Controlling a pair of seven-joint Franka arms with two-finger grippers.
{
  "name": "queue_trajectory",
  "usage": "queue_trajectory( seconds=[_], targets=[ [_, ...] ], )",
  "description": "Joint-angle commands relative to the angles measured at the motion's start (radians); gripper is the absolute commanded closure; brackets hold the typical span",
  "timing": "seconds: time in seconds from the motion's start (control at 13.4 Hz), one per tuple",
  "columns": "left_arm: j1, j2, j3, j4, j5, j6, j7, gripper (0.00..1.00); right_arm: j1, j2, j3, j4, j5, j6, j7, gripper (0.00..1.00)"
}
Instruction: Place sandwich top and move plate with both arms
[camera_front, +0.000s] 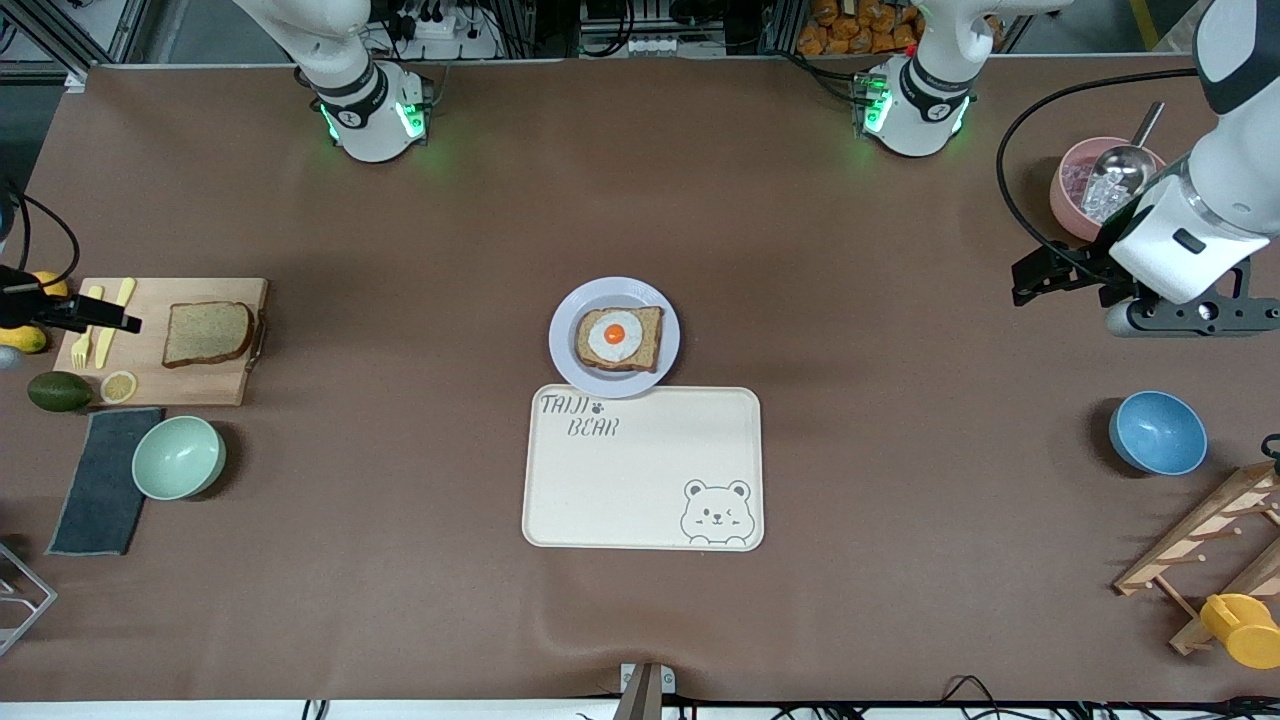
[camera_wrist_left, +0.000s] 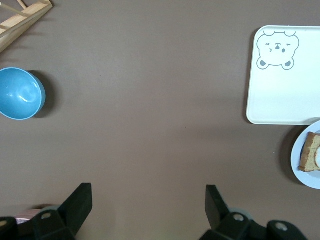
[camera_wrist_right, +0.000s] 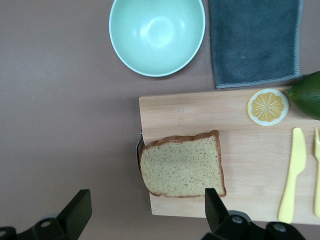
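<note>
I see the right gripper up over the cutting board at the right arm's end, fingers spread, holding nothing; sandwich top lies flat on that board. Mid-table the plate carries egg bread, touching the tray. Left gripper hangs over bare table near the blue bowl, fingers apart, empty.

Matt brown covering on the table. Pale grained wood for the cutting board. Coarse, speckled crumb on the sandwich top. Fuzzy grey cloth. Glossy mint bowl, blue bowl. Smooth matt cream tray. Smooth plate.
</note>
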Motion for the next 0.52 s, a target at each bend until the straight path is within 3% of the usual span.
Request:
queue_trajectory(
  seconds=[0.0,0.22,0.45],
  targets=[
    [0.008,0.007,0.000,0.023,-0.010,-0.014,0.017,0.00,-0.074,0.067,0.017,-0.006,0.060,0.041,-0.146,0.00],
    [0.014,0.006,0.003,0.022,-0.018,-0.016,0.019,0.00,-0.114,0.130,0.017,-0.004,0.085,0.084,-0.257,0.00],
    [0.013,0.006,0.003,0.020,-0.019,-0.016,0.017,0.00,-0.136,0.162,0.017,-0.006,0.085,0.101,-0.272,0.08]
  ],
)
